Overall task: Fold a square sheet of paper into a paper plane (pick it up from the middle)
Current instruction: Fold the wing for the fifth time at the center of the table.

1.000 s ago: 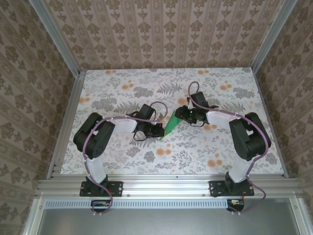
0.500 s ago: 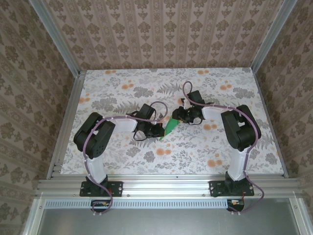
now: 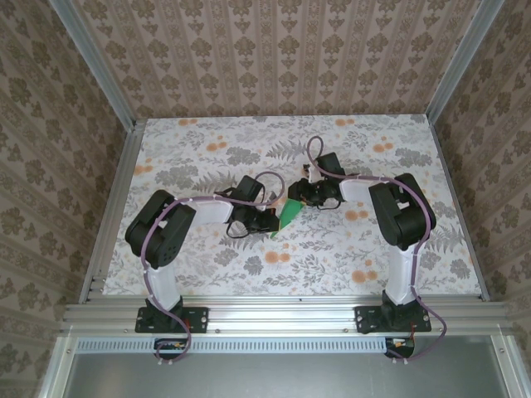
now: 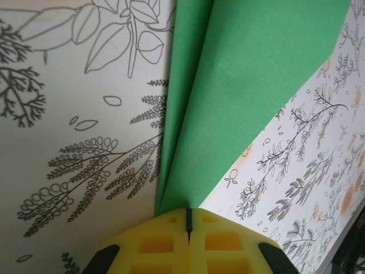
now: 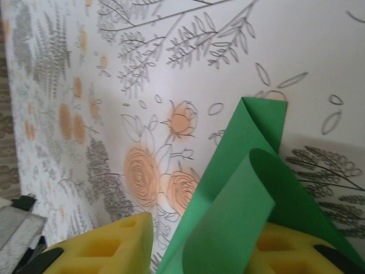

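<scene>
Green square sheet of paper [image 4: 245,74] pinched by left gripper [image 4: 187,220]; both arms bent inward, right gripper [image 5: 199,242] spread astride its curl.

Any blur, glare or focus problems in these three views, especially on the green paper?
Top external: even light, sharp, green paper small in frame. Left wrist: paper and tabletop crisp, soft shading along the fold. Right wrist: curled paper edge nearest the lens looks soft, far tabletop slightly blurred. No glare.

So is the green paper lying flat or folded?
Folded. The green paper runs in two layers from a crease pinched in the shut left pincer, and a flap curls between the pads of the right pincer.
</scene>
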